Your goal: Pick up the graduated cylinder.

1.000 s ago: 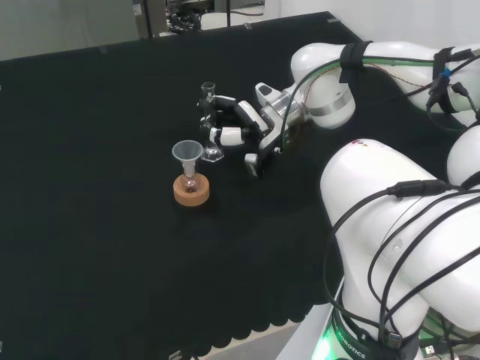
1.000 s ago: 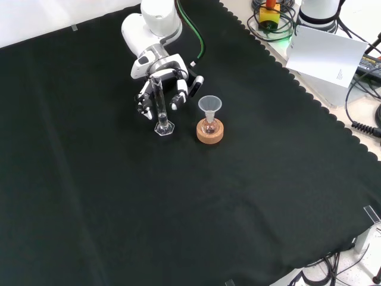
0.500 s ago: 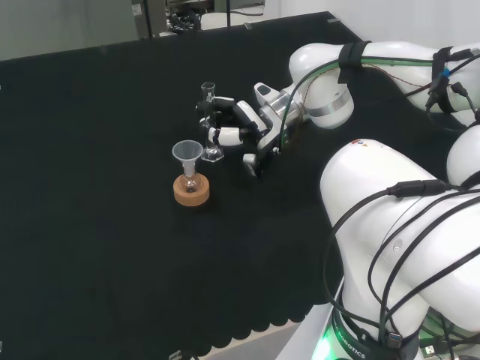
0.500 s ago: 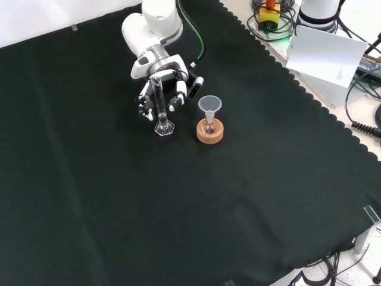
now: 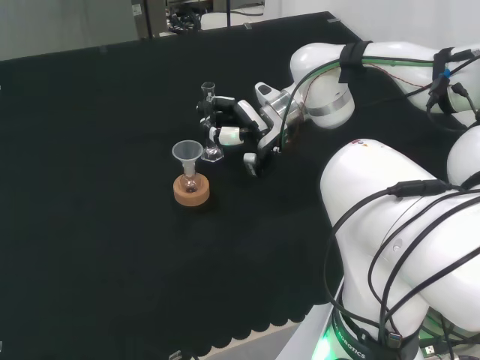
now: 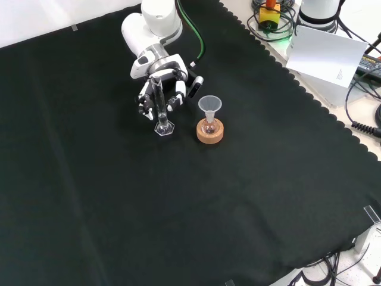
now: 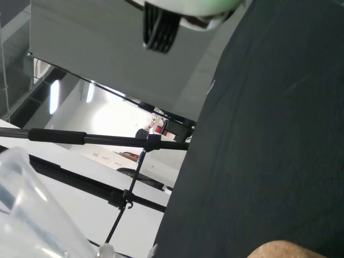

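The graduated cylinder (image 6: 160, 107) is standing upright on the black cloth of the table (image 6: 178, 208), resting on its clear hexagonal foot. In the front view it is placed just left of a cork ring (image 6: 209, 132), and in the head view the graduated cylinder (image 5: 210, 124) is seen a little farther off than that cork ring (image 5: 191, 190) and slightly to its right. A small flask (image 6: 209, 125) is being carried by the ring, and a clear funnel (image 6: 209, 106) is sitting in the flask's neck; in the head view the funnel (image 5: 187, 153) is seen with its wide mouth upward.

The robot hand (image 6: 164, 77) is being held low over the cloth directly behind the tube in the front view, coming in from the top of that view. In the head view the robot hand (image 5: 251, 131) is reaching in from the right, and its fingers (image 5: 227, 136) are being curled round the lower part of the tube, so the glass is standing unclasped between fingers on either side. The foot of the tube is seen touching the cloth in both views.

In the wrist view a blurred clear piece of glassware (image 7: 32, 215) is shown close up, beside the black cloth (image 7: 269, 134).
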### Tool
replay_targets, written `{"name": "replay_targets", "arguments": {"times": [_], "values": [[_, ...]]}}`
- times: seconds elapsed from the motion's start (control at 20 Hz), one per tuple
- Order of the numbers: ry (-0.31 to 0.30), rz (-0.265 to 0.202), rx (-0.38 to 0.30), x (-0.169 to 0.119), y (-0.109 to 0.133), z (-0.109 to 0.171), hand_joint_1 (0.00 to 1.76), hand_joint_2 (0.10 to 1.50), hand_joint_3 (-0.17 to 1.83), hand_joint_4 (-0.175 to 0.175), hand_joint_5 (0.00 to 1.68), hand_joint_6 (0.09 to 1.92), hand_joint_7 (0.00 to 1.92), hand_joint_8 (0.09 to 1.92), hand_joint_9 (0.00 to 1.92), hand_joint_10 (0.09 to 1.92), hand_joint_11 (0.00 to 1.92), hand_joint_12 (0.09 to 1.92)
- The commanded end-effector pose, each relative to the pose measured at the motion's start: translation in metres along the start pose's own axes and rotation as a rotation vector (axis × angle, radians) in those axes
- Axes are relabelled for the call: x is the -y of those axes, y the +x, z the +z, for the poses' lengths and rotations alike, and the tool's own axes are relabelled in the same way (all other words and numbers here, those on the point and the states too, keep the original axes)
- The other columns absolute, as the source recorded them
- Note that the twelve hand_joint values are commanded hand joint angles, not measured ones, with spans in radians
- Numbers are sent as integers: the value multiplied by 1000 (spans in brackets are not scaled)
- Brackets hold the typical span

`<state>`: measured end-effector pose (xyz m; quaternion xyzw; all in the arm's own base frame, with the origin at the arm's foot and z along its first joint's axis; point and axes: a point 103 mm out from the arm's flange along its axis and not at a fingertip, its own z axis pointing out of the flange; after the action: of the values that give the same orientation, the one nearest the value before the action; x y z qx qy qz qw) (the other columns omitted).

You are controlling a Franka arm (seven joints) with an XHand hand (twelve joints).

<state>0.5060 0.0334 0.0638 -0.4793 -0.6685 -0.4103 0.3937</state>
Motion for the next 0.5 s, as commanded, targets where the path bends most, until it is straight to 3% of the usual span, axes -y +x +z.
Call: {"name": "replay_targets", "arguments": {"times": [0.05, 0.45, 0.5], "values": [[-6, 3, -3, 0, 0, 0, 1161, 746, 702, -31, 707, 680, 602, 611, 936, 398, 720, 1140], [-33, 13, -5, 3, 0, -5, 1106, 848, 673, -48, 783, 645, 660, 632, 1050, 335, 840, 1086], [-34, 12, 4, 3, 1, -6, 1098, 941, 505, -72, 806, 851, 713, 641, 1095, 321, 898, 1061]]}}
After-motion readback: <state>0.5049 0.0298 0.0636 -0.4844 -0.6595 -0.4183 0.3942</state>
